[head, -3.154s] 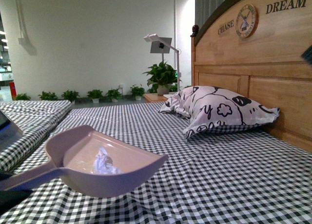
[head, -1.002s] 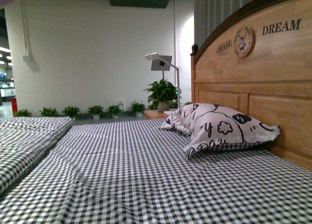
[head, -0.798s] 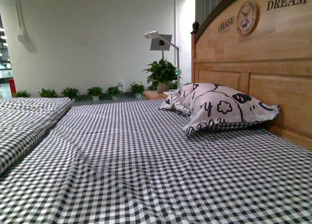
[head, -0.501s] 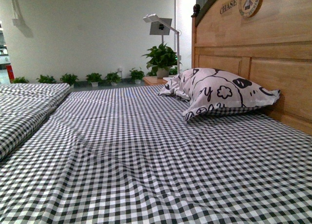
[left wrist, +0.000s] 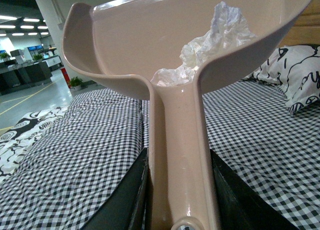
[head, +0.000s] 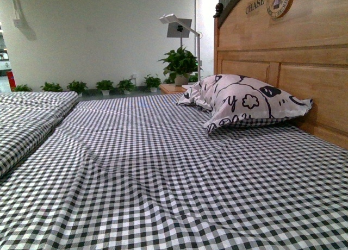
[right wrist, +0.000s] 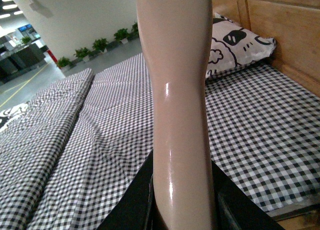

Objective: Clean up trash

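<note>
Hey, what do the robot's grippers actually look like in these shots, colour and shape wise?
Little shows. In each wrist view, the left gripper and right gripper appear only as two plain black, flat-sided fingers. No cables or markings are visible. The front view shows neither arm.

1. Neither arm shows in the front view.
2. In the left wrist view, the left gripper (left wrist: 181, 210) is closed on the dustpan handle (left wrist: 181, 155). Its two dark jaws stand at 9 and 3 o'clock of the handle and press its sides.
3. In the right wrist view, the right gripper (right wrist: 182, 210) clamps a second pale pink handle (right wrist: 180, 90). Its dark jaws sit on either side at the base, and the handle runs off toward 12 o'clock.
</note>
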`<state>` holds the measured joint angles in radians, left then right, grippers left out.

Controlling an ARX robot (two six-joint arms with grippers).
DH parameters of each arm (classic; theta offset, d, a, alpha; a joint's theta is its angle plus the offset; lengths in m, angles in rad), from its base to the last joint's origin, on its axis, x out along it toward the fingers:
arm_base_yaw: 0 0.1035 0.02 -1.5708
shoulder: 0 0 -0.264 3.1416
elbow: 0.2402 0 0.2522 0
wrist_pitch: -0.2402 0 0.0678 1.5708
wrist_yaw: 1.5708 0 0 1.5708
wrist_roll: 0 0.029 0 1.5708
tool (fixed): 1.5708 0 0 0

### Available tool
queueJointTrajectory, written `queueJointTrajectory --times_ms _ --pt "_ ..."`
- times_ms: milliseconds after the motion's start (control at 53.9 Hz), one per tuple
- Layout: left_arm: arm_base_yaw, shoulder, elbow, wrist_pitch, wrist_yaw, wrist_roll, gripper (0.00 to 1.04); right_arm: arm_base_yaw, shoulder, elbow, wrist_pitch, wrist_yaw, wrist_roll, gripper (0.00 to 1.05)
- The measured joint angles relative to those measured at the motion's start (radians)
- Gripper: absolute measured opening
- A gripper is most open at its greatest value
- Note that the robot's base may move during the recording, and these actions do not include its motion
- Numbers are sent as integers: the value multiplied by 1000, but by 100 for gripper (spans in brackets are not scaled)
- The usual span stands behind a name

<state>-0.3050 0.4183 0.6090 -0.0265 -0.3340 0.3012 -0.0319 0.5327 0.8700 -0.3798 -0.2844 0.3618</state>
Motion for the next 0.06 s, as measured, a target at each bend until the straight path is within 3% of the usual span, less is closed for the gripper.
queueJointTrajectory --times_ms 56 --pt "0 0 0 0 0 0 29 0 0 0 0 0 0 20"
